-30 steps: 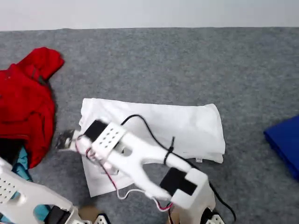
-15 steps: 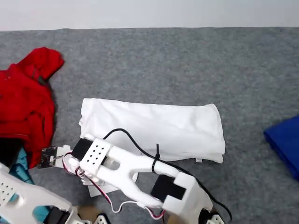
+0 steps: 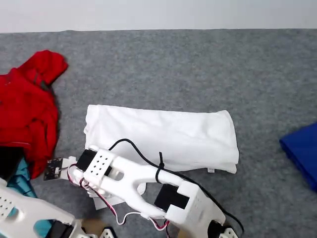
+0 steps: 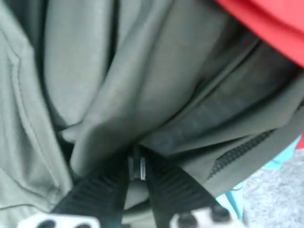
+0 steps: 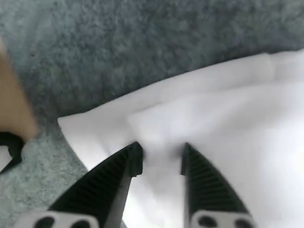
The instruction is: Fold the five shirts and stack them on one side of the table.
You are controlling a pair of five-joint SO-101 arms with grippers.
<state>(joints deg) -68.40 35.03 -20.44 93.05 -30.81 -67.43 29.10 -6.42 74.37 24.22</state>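
The table (image 3: 198, 64) bears a flat shirt (image 3: 163, 131) centrally, heap (image 3: 25, 109) left, another shirt (image 3: 302, 148) right.

We see a folded white cotton shirt (image 3: 168, 134) in the middle of the grey carpeted table (image 3: 198, 69). The white right arm (image 3: 133, 176) is stretched over its near left corner. A crumpled red garment (image 3: 25, 109) lies at the left, and a blue cloth (image 3: 302, 148) at the right edge.

White moulded plastic shells on both arms. On the right arm (image 3: 133, 178), black servo blocks (image 3: 168, 197), a grid of small holes across the wrist plate (image 3: 101, 162), a black cable (image 3: 128, 141) arching over the top and cinched by a tie, red and white wires (image 3: 101, 196) trailing underneath. Black ribbed jaws on white bases with dark screw holes. Same perforated white on the left arm (image 3: 22, 210).
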